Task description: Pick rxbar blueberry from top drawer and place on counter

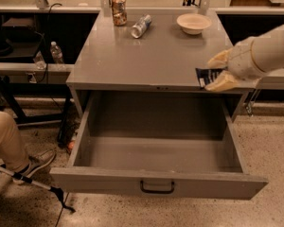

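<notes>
Claw (pixel 211 74) up at the right front corner of the surface (pixel 151 56), and it's clamped on the rxbar blueberry (pixel 201 76)! One pale padded finger (pixel 219 58) sits above the dark navy wrapper and the other below it, pinching the bar flat between them. The wrapper's free end pokes out to the left, pale lettering just visible on it. It hangs right over the front edge of the surface, level with the lip. Whether it touches the metal I cannot tell.

The white arm (pixel 270 44) reaches in from the right edge of the view, angled down toward that corner.

Below, the top drawer (pixel 156 155) stands pulled well out, its grey floor and side walls in plain sight, black pull handle (pixel 157 187) at the middle of the front panel.

At the back of the surface, three things in a row. A can (pixel 118 9) stands upright at the left, a silver-and-blue can (pixel 141 26) lies on its side just beside it, and a pale bowl (pixel 193 22) sits to the right. All three are well apart from the claw.

Off to the left, a small water bottle (pixel 56 53) stands on a low shelf. A person's tan trouser leg (pixel 4 138) and shoe (pixel 37 162) show on the floor by the drawer's left corner, with a thin cane (pixel 26 178) slanting across in front of them.
</notes>
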### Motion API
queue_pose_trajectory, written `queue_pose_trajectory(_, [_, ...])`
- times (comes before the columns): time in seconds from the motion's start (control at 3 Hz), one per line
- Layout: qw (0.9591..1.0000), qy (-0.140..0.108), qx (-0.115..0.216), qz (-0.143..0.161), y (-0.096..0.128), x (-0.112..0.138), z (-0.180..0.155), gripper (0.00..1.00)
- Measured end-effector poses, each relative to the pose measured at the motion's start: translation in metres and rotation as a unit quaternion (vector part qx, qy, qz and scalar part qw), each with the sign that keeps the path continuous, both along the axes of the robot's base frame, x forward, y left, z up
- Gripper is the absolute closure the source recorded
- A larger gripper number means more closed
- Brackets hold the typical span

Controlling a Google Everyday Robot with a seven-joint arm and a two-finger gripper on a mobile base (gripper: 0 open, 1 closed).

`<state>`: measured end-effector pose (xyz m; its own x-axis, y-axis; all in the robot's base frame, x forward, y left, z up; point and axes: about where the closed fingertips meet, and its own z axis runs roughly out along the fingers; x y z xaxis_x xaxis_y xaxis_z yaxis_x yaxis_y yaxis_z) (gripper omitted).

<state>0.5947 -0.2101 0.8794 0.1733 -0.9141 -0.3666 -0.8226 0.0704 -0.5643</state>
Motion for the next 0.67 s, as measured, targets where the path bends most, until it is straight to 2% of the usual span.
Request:
queue_pose_trajectory(0.33, [0.9995, 0.029, -0.007, 0.012, 0.015, 0.034, 0.002, 1.00])
queue_pose_trajectory(0.67, [0.9968, 0.077, -0.014, 0.018, 0.035, 0.071, -0.010, 1.00])
